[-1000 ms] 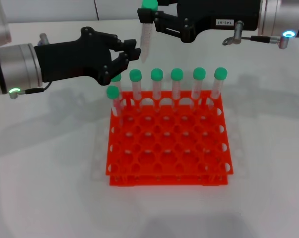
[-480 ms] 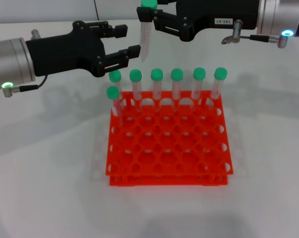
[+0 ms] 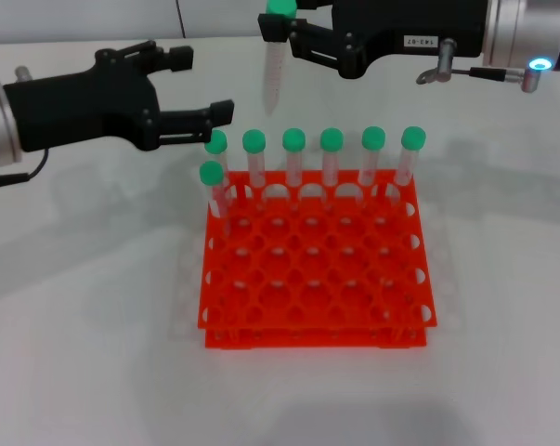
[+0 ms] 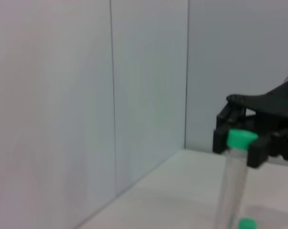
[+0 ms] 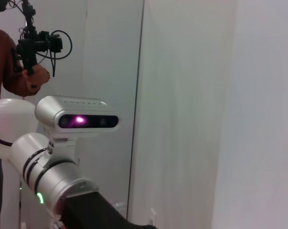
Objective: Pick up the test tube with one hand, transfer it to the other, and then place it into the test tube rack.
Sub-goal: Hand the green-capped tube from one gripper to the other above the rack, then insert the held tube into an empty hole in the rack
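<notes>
Green-capped test tube [image 3: 273, 65] pinched in right gripper [image 3: 284, 30] jaws; left gripper [image 3: 205, 88] jaws spread, apart.

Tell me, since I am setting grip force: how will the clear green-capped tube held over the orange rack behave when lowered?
The slim clear plastic tube with a green cap probably stays stiff and light. Hanging from the right pincer near its cap, it might swing. Its smooth wall could slip.
</notes>
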### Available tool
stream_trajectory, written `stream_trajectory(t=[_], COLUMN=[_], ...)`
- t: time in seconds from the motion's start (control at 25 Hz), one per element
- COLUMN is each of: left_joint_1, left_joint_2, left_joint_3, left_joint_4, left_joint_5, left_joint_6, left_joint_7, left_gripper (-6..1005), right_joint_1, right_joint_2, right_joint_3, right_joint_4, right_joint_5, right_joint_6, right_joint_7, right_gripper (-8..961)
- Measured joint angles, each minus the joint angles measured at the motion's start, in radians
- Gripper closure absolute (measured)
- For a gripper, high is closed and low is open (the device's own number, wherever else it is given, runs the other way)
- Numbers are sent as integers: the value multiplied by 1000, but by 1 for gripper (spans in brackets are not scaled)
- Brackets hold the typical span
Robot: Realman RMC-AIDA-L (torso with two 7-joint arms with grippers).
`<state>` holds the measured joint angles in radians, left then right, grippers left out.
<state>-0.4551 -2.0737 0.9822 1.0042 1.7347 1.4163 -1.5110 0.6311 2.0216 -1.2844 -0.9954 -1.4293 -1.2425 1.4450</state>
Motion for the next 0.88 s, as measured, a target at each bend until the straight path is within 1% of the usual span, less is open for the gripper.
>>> stream_trajectory(t=[0.08, 0.32, 0.52, 0.64, 0.72, 0.88], left_joint_1=[18, 91, 148, 159, 159, 148], left_joint_2=[0, 7, 26, 34, 34, 35], left_joint_3=[-1, -7, -12, -32, -64, -115], left_joint_4=[48, 187, 302, 344, 367, 382], left_joint_5=[24, 65, 107, 151, 185, 250], left_joint_6=[32, 122, 200, 255, 306, 369], left_joint_7=[-36, -116, -197, -241, -267, -305], left_gripper=[132, 106, 106, 106, 106, 106], right_joint_1=[-4, -9, -18, -27, -31, -36], right_joint_2=[0, 0, 0, 0, 1, 1], right_joint_3=[-2, -21, -31, -47, -54, -76], right_joint_4=[0, 0, -1, -1, -2, -2], right_joint_5=[8, 19, 33, 42, 47, 57], right_joint_6=[-2, 0, 0, 0, 0, 1], right_joint_7=[0, 0, 0, 0, 0, 2], right_gripper=[690, 690, 690, 690, 690, 690])
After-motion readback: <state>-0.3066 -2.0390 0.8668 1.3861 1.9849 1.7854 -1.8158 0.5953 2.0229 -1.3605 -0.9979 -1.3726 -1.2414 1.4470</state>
